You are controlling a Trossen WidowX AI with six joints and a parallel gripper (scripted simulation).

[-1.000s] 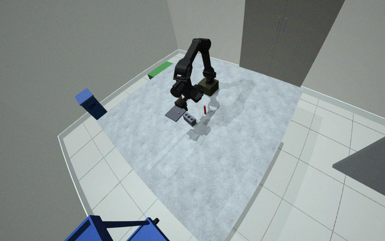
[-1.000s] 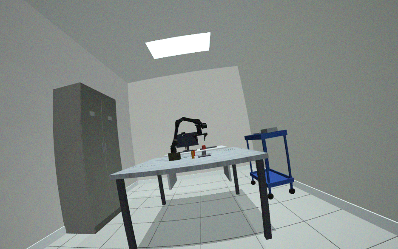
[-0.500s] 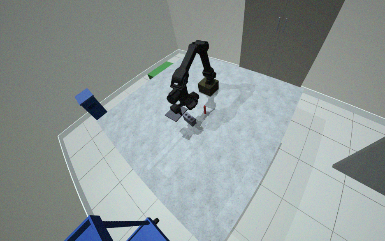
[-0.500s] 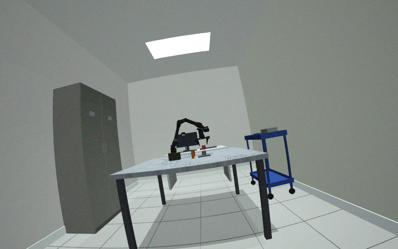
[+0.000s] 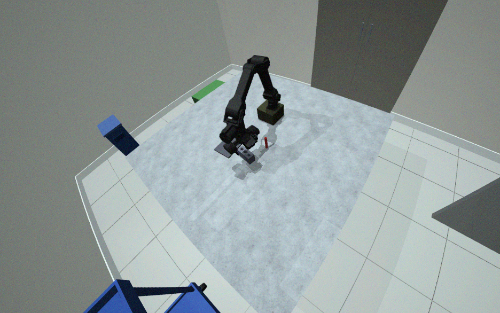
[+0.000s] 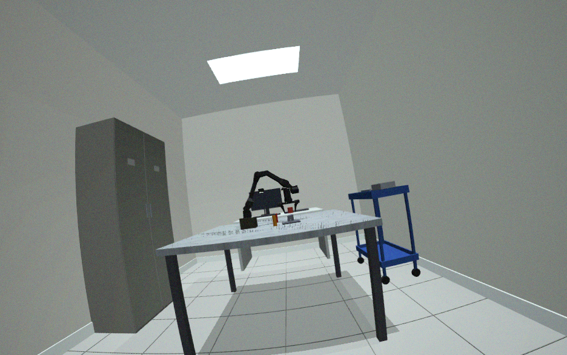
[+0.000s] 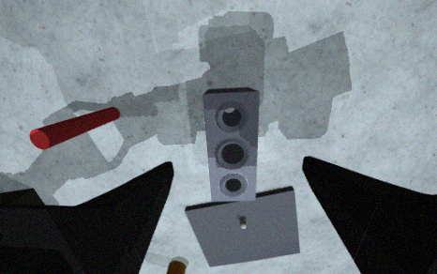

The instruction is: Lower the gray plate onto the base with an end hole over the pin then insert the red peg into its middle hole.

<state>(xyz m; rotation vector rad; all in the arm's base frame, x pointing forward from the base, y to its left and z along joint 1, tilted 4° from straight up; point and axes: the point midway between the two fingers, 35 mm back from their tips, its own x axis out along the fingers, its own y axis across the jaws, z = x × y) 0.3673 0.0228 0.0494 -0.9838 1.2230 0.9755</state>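
Observation:
The gray plate (image 5: pixel 245 154) (image 7: pixel 232 135) is a block with three holes facing up. It stands on the table, its near end close against the base's edge in the wrist view; whether they touch is unclear. The base (image 5: pixel 223 150) (image 7: pixel 277 235) is flat and dark gray, its small pin (image 7: pixel 242 221) bare. The red peg (image 5: pixel 266 142) (image 7: pixel 77 128) stands upright, left of the plate in the wrist view. My gripper (image 6: pixel 289 210) (image 7: pixel 237 165) is open and empty above the plate and base, with its fingertips either side of the plate in the wrist view. The arm hides part of the base in the top view.
An orange peg (image 6: pixel 274 220) (image 7: pixel 176 266) stands near the base, at the wrist view's bottom edge; the arm hides it in the top view. The arm is mounted on a dark olive box (image 5: pixel 270 111) (image 6: pixel 248 223). A blue cart (image 6: pixel 393 251) stands beside the table.

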